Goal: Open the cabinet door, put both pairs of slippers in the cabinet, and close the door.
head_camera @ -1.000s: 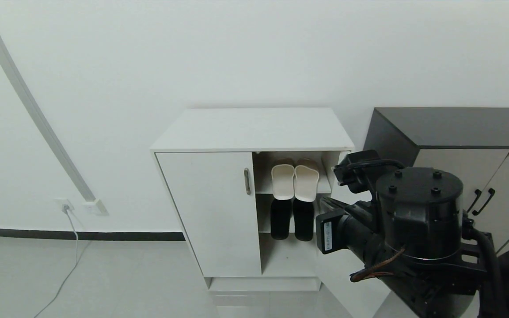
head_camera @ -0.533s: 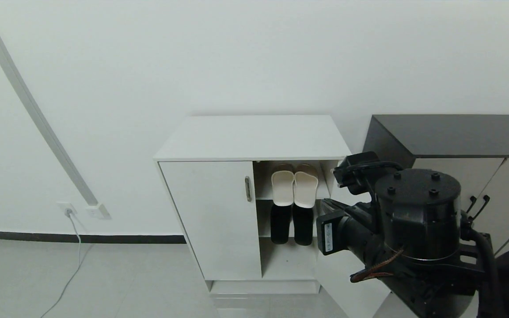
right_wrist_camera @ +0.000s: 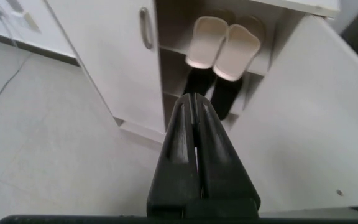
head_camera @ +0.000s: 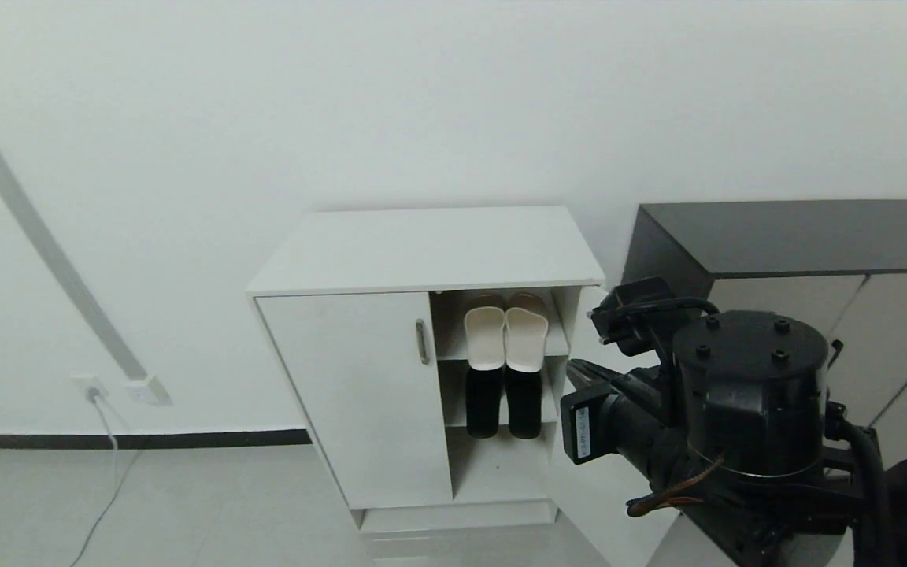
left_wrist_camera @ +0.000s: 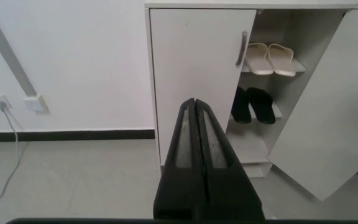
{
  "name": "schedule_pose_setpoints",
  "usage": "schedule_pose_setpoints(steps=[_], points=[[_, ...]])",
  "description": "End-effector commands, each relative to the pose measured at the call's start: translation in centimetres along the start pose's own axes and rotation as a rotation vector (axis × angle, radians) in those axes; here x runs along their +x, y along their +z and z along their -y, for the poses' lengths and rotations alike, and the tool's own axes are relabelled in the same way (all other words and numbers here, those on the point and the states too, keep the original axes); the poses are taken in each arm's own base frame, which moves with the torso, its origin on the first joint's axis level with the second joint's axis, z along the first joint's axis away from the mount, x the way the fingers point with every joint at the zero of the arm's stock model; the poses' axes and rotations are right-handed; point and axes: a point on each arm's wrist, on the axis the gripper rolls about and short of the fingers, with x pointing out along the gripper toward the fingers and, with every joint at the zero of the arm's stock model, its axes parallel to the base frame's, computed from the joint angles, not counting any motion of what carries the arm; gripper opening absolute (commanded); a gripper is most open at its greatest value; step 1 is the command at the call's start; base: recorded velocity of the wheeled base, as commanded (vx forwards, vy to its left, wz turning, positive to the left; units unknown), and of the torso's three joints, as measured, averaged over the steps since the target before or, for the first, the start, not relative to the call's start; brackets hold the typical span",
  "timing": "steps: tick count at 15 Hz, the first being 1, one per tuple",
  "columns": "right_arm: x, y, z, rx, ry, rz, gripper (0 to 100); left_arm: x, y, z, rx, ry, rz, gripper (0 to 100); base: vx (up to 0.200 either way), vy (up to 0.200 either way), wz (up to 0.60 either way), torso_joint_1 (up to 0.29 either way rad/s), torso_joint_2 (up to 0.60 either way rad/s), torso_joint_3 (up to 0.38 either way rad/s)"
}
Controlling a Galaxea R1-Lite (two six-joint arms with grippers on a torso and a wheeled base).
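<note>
The white cabinet (head_camera: 430,244) stands against the wall with its left door (head_camera: 359,394) closed and its right door (left_wrist_camera: 328,112) swung open. A pair of white slippers (head_camera: 505,339) rests on the upper shelf, heels sticking out. Below it, a pair of black slippers (head_camera: 503,403) rests on the middle shelf. My left gripper (left_wrist_camera: 194,101) is shut and empty, well back from the closed door. Shut and empty too, my right gripper (right_wrist_camera: 195,96) hangs in front of the open compartment, with the open door (right_wrist_camera: 303,124) beside it. Both hold nothing.
A dark-topped cabinet (head_camera: 800,228) stands to the right of the white one. A wall socket with a cable (head_camera: 91,390) is low on the left wall. Bare grey floor (head_camera: 186,504) lies in front of the cabinet.
The head camera has shifted, so the cabinet sits lower and further left in the picture. The slippers and doors keep their places relative to each other.
</note>
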Motion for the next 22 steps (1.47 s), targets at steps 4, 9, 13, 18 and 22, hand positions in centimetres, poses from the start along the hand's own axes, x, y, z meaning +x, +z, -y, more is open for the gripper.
schedule_pose_setpoints(steps=[4,9,13,18,22], points=[[0.3,0.1,0.7,-0.005,-0.024,0.007,0,0.0,0.0,0.0,0.0,0.0,-0.001,0,0.0,0.0,-0.3,0.006,0.0,0.0],[0.4,0.1,0.9,-0.016,-0.033,0.007,0,0.0,0.0,0.0,0.001,0.0,-0.001,0,0.0,0.0,0.0,0.0,0.0,0.0],[0.4,0.1,0.9,-0.012,-0.034,0.014,0,0.0,0.0,0.0,0.001,0.0,-0.001,0,0.0,0.0,0.0,0.0,0.0,0.0],[0.7,0.3,1.8,-0.028,-0.064,0.035,0,0.0,0.0,0.0,0.001,-0.001,-0.001,0,-0.2,0.0,0.0,0.001,0.01,-0.001],[2.8,2.3,4.5,-0.046,-0.151,0.119,0,0.0,0.0,0.0,0.003,-0.001,-0.001,0,-0.05,0.0,0.0,-0.002,0.0,0.001]])
